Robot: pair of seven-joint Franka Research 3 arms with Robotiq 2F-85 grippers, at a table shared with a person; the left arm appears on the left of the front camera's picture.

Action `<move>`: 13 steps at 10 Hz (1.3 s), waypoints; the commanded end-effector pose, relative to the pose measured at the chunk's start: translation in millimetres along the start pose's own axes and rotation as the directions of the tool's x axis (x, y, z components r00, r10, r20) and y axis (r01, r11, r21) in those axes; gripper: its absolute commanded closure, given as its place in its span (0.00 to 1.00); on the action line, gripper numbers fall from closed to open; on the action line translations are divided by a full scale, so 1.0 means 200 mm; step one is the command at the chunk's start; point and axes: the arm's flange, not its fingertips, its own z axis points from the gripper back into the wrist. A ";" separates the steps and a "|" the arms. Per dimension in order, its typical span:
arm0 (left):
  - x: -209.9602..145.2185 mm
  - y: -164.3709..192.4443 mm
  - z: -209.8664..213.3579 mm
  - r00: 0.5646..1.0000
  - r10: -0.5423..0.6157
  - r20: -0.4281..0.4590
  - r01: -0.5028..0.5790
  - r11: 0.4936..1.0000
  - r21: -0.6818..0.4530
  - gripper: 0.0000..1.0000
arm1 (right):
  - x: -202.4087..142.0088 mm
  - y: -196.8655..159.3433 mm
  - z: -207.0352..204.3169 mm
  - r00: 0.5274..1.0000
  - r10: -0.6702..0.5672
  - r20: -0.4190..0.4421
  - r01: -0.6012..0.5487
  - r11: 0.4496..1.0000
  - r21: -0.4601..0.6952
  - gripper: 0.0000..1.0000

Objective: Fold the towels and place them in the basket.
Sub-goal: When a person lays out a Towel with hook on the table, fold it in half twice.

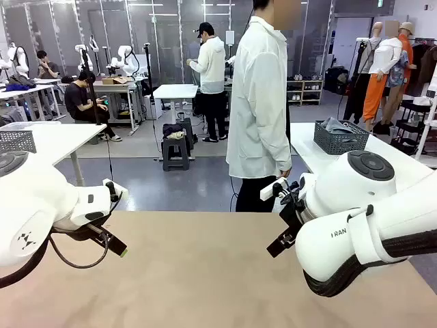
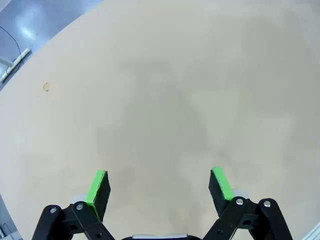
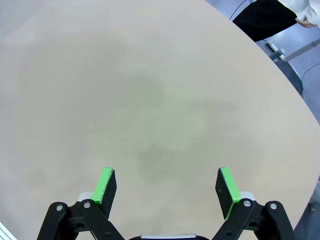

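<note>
Our left hand (image 2: 158, 172) and right hand (image 3: 165, 171) hang wide open over the worktop (image 1: 205, 273). Past its far right corner the basket (image 1: 339, 140) lies crosswise on a white table (image 1: 306, 147), perhaps holding a towel (image 1: 334, 126).

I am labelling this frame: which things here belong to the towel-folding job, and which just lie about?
Job: left gripper and right gripper, both open; table; dark basket, cloth inside.
Lying about: pale basket; stool.
</note>
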 end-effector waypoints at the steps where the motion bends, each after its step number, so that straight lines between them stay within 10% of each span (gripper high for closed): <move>1: 0.00 0.00 0.00 1.000 0.000 0.000 0.000 1.000 0.000 0.00 | 0.00 0.00 0.00 1.000 0.000 0.000 0.000 1.000 0.000 0.00; 13: 0.00 0.00 0.00 1.000 0.000 0.000 0.000 1.000 0.000 0.00 | 0.00 0.00 0.00 1.000 0.000 0.000 0.000 1.000 0.000 0.00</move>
